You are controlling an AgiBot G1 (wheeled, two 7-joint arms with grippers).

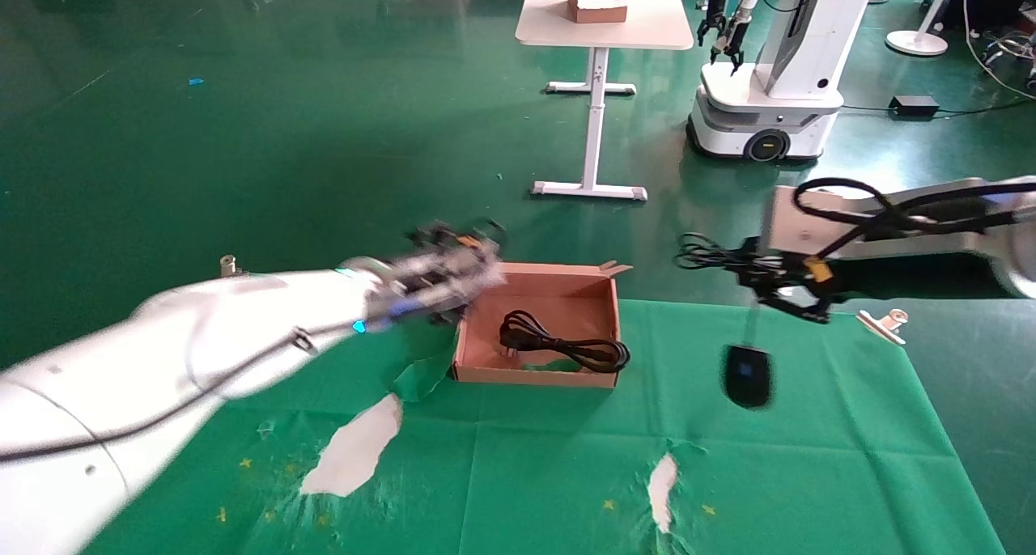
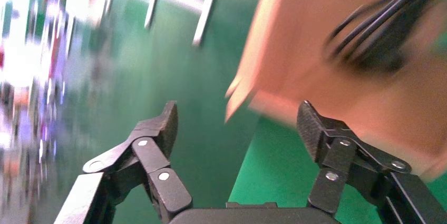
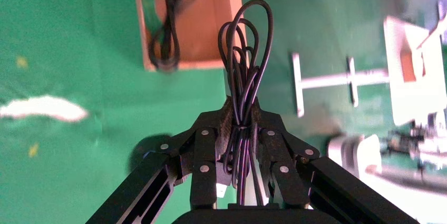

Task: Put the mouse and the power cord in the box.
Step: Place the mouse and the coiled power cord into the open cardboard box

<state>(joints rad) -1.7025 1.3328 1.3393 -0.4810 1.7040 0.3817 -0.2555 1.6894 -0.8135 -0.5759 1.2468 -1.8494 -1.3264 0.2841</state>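
Mouse (image 1: 747,375) dangles below the right claw (image 1: 789,292), clamped on its bunched cable (image 3: 243,92); swinging could miss the box (image 1: 603,316) beside the wide-open, empty left claw (image 2: 237,129). Power cord (image 1: 562,343) lies inside.

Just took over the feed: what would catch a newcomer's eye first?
The mouse dangles in the air right of the box, hung by its thin cable, which the right tool pinches in a bundle. The power cord lies coiled inside the box, and the open left tool is by its left wall.
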